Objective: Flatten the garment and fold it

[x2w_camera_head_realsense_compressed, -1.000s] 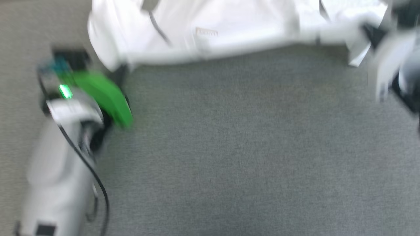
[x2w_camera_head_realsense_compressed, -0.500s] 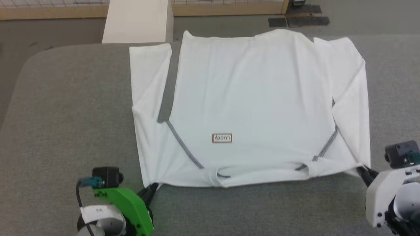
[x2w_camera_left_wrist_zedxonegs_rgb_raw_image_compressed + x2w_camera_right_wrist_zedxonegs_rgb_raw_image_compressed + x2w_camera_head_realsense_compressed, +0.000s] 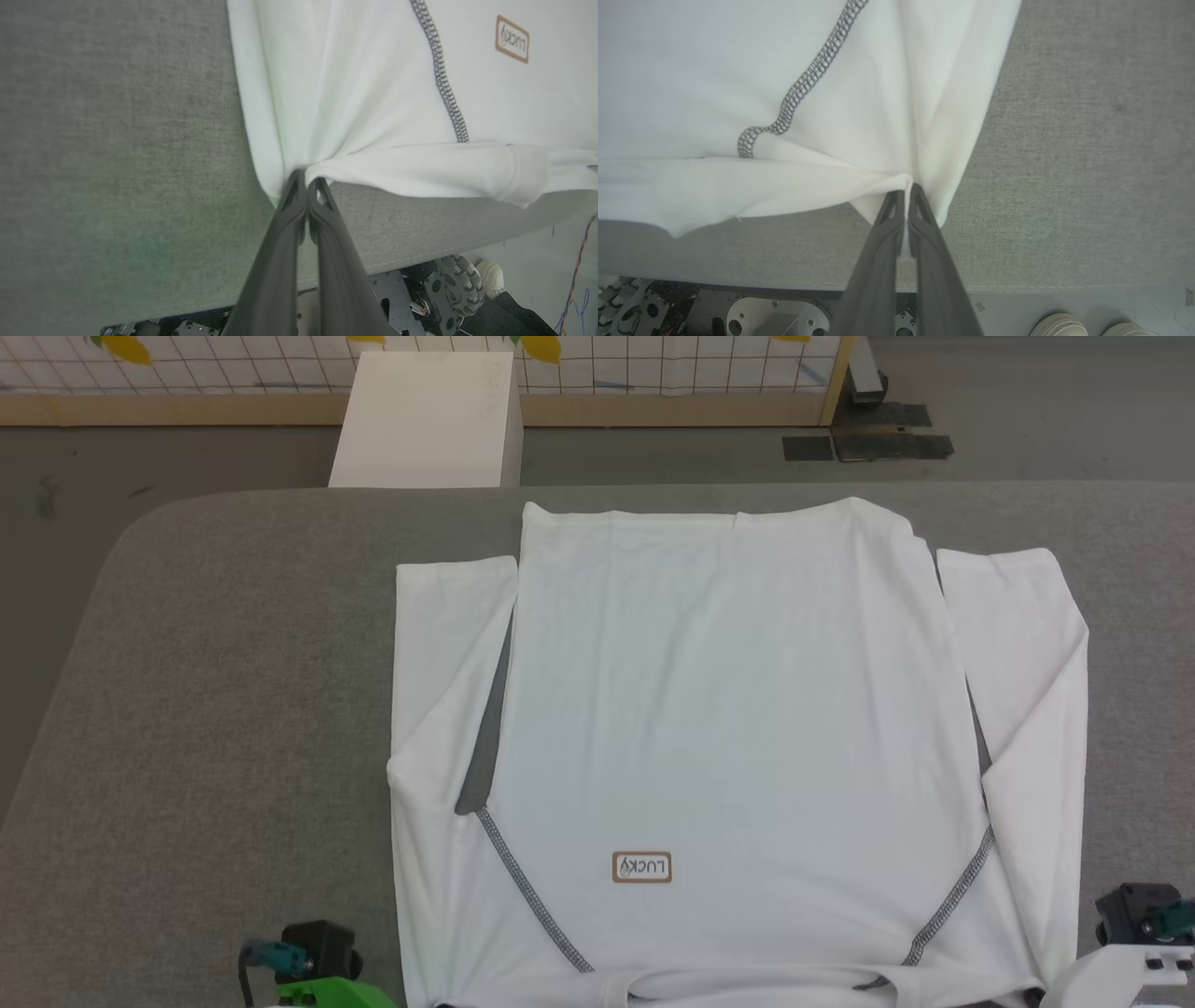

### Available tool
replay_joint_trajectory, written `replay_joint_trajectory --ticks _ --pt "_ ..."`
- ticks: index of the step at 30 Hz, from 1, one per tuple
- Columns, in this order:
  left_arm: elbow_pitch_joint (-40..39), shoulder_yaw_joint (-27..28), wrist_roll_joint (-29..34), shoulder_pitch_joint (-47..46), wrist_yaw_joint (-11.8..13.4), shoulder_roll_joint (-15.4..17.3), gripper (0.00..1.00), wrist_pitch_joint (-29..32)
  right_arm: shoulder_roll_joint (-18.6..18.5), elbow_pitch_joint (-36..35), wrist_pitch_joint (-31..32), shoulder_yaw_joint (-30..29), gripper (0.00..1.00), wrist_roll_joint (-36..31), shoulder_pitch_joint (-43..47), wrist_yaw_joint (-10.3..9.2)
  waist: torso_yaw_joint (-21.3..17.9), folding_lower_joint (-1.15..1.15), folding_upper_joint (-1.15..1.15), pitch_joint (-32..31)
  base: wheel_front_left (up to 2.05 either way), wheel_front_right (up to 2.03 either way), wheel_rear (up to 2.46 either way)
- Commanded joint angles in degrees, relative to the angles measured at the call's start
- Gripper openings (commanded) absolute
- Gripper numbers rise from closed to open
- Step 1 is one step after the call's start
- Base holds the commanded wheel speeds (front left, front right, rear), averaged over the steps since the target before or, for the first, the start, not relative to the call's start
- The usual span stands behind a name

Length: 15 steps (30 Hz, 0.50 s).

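The white garment [image 3: 728, 709] lies spread on the grey table [image 3: 233, 709], neck end toward me, both sleeves folded alongside the body. Its small label [image 3: 641, 867] and dark zigzag seams [image 3: 532, 896] face up. In the left wrist view my left gripper [image 3: 306, 179] is shut on the garment [image 3: 355, 93] at its near left shoulder corner, just above the table's near edge. The right wrist view shows my right gripper [image 3: 906, 189] shut on the garment [image 3: 738, 70] at the near right shoulder corner. Fabric bunches into creases at both pinches.
A white box [image 3: 429, 420] stands on the floor beyond the table's far edge, before a gridded wall with a wooden base. Bare grey table [image 3: 117, 140] spreads to the garment's left. My wheeled base [image 3: 458, 289] shows below the near table edge.
The camera has tilted, shifting the whole picture down. The garment's far hem has come back from the table's far edge and lies flat. Both grippers stay shut on the shoulder corners.
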Motion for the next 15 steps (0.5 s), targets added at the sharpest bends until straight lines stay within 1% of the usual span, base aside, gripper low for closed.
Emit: replay_joint_trajectory --ticks 1,5,8,15 --pt "1.10 0.04 0.65 2.67 1.26 1.53 0.00 1.13 0.20 -0.07 0.93 -1.30 0.00 -1.05 1.47 -0.14 0.05 0.01 0.00 -0.18 0.00 0.00 0.00" --pt "0.57 -0.69 0.28 3.83 1.81 1.44 0.00 2.48 1.50 0.68 1.69 -2.58 0.00 -2.75 2.75 -0.14 0.17 0.01 0.00 -0.38 0.00 0.00 0.00" --pt "0.15 -0.88 0.97 3.59 1.64 1.23 0.00 1.17 2.09 1.75 0.07 -2.94 0.00 -3.11 2.57 -0.14 0.22 0.01 0.00 -0.31 0.00 0.00 0.00" --pt "1.67 -1.61 1.79 0.97 -1.48 -0.06 0.00 -3.42 2.67 7.60 -6.46 -1.44 0.00 -1.43 0.06 -0.14 0.28 0.01 0.00 0.02 0.00 0.00 0.00"
